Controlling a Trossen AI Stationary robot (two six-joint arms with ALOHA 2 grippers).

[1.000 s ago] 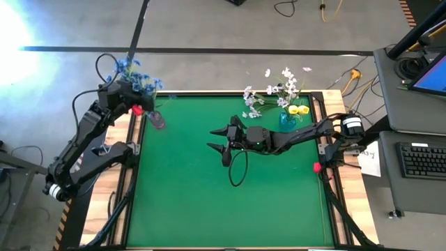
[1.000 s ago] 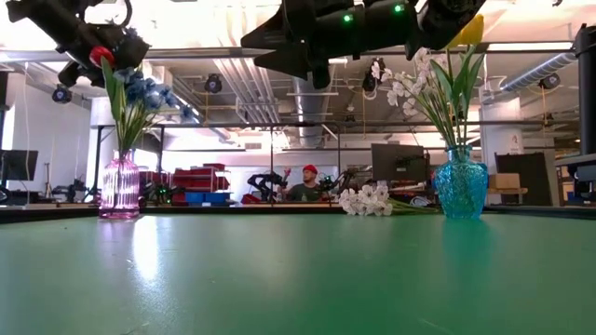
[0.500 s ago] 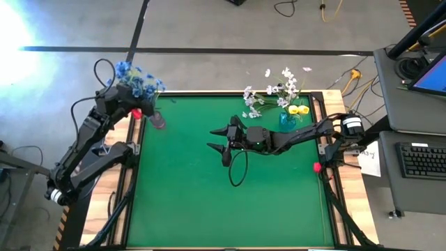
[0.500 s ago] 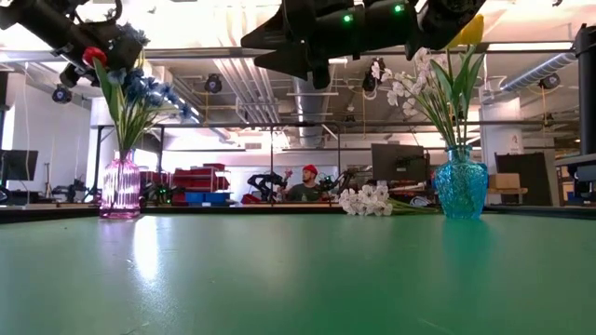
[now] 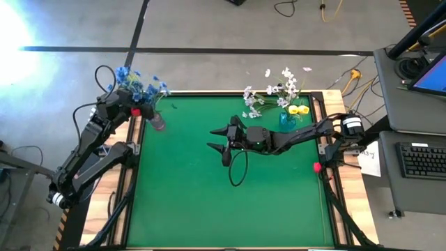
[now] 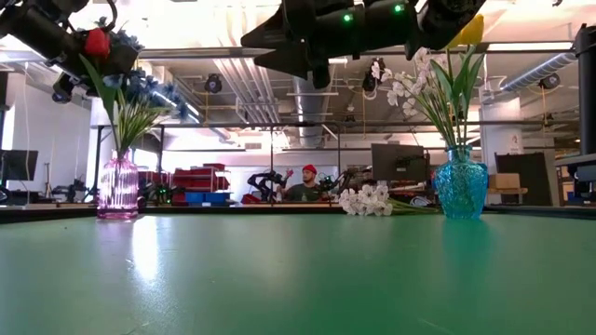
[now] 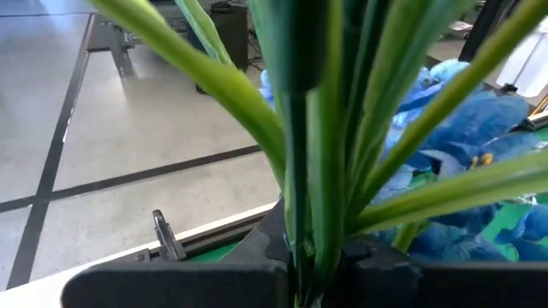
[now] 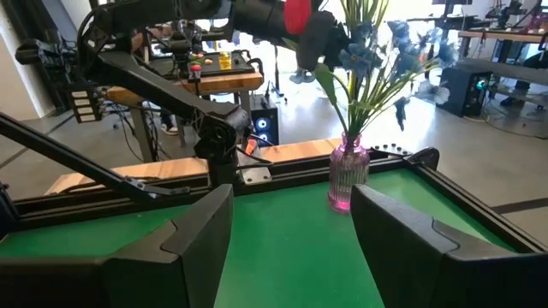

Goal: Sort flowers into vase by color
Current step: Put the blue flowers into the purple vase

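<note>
Pinching a red tulip (image 6: 97,42) above the pink vase (image 6: 118,186), left end effector (image 5: 132,110) shut on its stem.

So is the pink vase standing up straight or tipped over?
Standing upright. The low view shows the pink vase with its base flat on the green table, blue flowers and green stems rising from its mouth.

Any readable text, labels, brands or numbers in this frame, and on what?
Nothing can be read.
White paper tag at the table's right edge: dark handwritten marks, too small to read.
Keyboard on the side desk: key legends too small.
Monitor on the side desk: no legible text.
Pink vase, blue vase: no label.
</note>
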